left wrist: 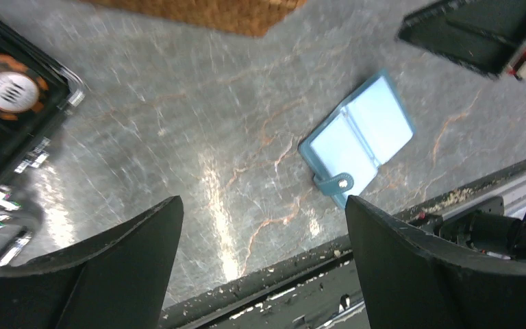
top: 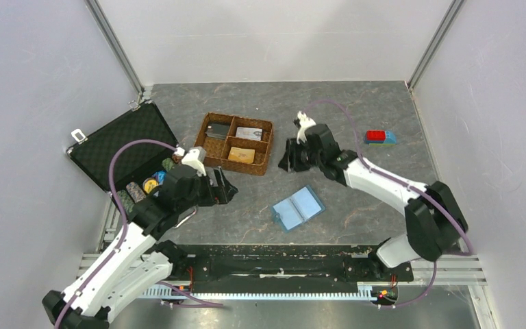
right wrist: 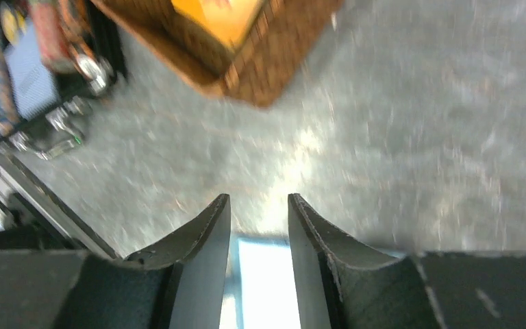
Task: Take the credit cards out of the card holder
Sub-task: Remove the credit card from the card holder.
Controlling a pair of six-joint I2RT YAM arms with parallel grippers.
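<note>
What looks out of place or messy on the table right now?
Nothing looks spilled or broken. The card holder lies open and askew near the front edge of the table, and pale crumbs speckle that edge.

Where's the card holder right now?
Top view: the card holder lies open on the table, centre-front, nearer the arm bases and right of the wicker tray.

Woven wicker tray (top: 233,168); glossy table (top: 246,205); smooth card holder (top: 298,208).
</note>
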